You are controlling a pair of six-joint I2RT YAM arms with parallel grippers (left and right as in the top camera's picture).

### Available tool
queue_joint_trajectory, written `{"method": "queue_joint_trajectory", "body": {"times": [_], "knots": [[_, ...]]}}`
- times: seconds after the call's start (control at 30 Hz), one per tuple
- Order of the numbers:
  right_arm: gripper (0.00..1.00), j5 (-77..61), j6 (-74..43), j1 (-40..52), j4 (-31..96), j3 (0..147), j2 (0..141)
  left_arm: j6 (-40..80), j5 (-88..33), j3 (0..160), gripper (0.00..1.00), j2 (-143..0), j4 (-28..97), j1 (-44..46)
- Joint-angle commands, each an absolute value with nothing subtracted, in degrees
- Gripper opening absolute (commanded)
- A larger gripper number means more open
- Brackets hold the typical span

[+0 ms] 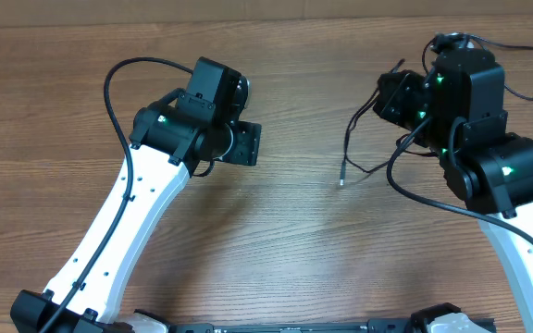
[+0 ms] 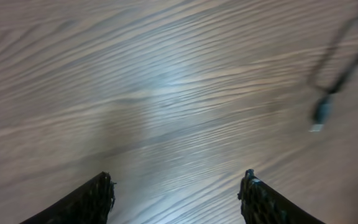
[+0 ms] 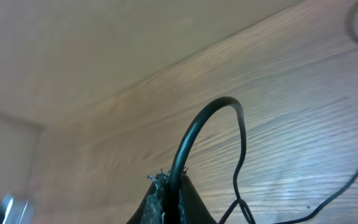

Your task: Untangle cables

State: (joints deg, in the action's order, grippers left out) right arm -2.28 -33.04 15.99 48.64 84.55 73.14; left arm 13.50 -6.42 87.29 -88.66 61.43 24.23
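Right wrist: right tool (image 3: 169,198) pinches a cable (image 3: 196,127); left tool (image 2: 178,190) released, blurred plug (image 2: 319,116), seemingly, nearby.

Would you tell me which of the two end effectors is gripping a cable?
The right end effector, shut on a black cable looping up from it; the left end effector stands open over the table, holding nothing.

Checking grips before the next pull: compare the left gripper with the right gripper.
The left gripper has its jaws wide apart; the right gripper has them shut. The left gripper holds nothing, while the right gripper pinches a cable that arches up from it. Both are dark and hang over the wooden table.
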Motion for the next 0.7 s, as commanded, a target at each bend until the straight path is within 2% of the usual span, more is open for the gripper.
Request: {"method": "queue_joint_trajectory", "body": {"times": [0.0, 0.13, 0.3, 0.43, 0.6, 0.67], "knots": [[0.04, -12.6, -25.1, 15.7, 48.4, 85.6, 73.0, 10.3, -13.4, 88.0, 0.69, -87.2, 59.7, 23.9], [0.04, -26.1, -17.0, 15.7, 48.8, 85.6, 73.0, 10.7, -16.9, 88.0, 0.7, -87.2, 57.7, 23.1], [0.04, -37.2, -11.6, 15.7, 49.6, 85.6, 73.0, 4.3, -27.6, 88.0, 0.71, -87.2, 56.3, 22.5], [0.04, -44.6, -8.5, 15.7, 50.0, 85.6, 73.0, 3.6, -28.9, 88.0, 0.72, -87.2, 55.4, 22.5], [0.04, -47.7, -8.5, 15.7, 50.1, 85.6, 73.0, -0.2, -38.7, 88.0, 0.73, -87.2, 53.4, 22.5], [0.04, -48.4, -8.5, 15.7, 50.3, 85.6, 73.0, 0.0, -39.1, 88.0, 0.73, -87.2, 52.7, 22.5]]}}
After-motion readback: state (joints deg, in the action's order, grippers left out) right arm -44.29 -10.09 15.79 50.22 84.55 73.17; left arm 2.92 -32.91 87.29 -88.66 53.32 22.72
